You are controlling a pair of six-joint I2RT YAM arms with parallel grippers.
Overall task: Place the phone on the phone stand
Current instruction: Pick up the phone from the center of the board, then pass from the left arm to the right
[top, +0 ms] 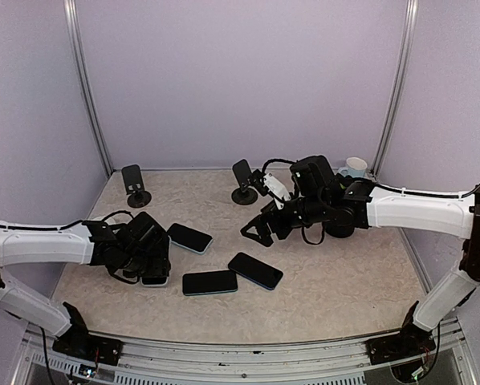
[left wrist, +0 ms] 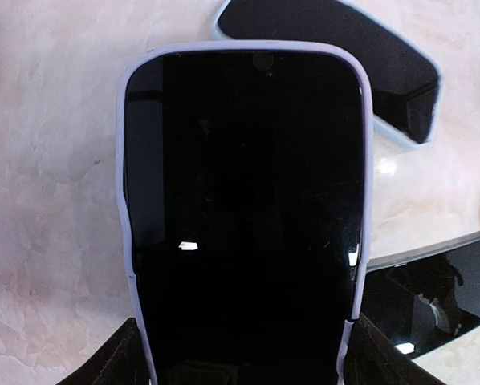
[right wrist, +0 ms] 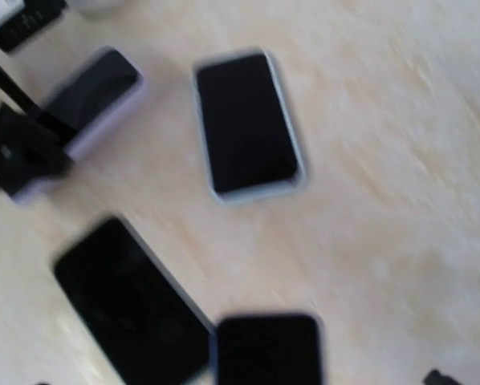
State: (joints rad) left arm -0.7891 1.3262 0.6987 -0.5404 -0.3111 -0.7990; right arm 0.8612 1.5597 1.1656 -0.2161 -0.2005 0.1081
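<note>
Top cam: left gripper (top: pixel 150 271) sits low, near-left on the table (top: pixel 344 281), jaws closed on the lavender-cased phone (top: pixel 155 281). Right gripper (top: pixel 256 231) hangs w/ jaws wide, nothing btwn. Phone stand (top: pixel 134 186) and second stand (top: pixel 243 183) are at the back, well apart from the phone.
L wrist: we see both fingers (left wrist: pixel 115 361) against its long edges.
R wrist: blurred, spare phones (right wrist: pixel 244 120) below.
</note>
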